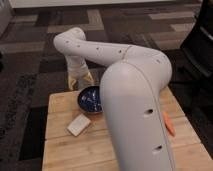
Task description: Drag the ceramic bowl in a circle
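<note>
Entry one: a shallow, round, glossy dark-blue ceramic bowl (91, 99) with pale streaks inside. We are logging it as sitting on the pale wooden table (60, 150), toward the far edge, its right side hidden behind the robot's bulky white arm (135, 105). Entry two: the two-finger hand (81, 83) with yellowish fingers (73, 83). We are noting it hanging at the table's far edge, fingers spread apart and gripping nothing. The bowl is lying just in front of the hand and a little to the right in the view; whether a fingertip is touching the rim, we cannot tell. Being round, the bowl is offering no long axis, so we are judging that any rim point serves for the drag. Entry three: a flat beige rectangular block (79, 124), lying near the bowl's near-left side and apart from it, which we are flagging as a possible obstacle to the circle. Entry four: a small orange object (169, 123) at the table's right, well apart.
</note>
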`<control>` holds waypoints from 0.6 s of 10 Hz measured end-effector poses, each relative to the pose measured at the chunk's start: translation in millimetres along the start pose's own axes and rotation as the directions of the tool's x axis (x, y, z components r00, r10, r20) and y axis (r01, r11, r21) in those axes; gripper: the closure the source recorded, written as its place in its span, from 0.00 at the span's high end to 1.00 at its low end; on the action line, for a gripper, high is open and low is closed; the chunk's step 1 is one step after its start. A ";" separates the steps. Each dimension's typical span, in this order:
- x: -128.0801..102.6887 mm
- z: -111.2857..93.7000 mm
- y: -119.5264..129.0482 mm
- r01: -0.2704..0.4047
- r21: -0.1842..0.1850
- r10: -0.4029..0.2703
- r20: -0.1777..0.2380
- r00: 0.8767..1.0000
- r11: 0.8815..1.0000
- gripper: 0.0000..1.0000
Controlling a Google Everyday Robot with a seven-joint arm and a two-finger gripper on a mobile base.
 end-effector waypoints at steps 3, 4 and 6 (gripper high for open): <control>2.2 -2.4 -60.2 -0.070 0.008 0.070 0.020 0.997 0.997 0.65; 5.7 0.5 -78.7 -0.097 0.001 0.097 0.033 0.995 0.995 0.65; 21.9 6.2 -113.1 -0.158 -0.019 0.159 0.049 0.986 0.987 0.65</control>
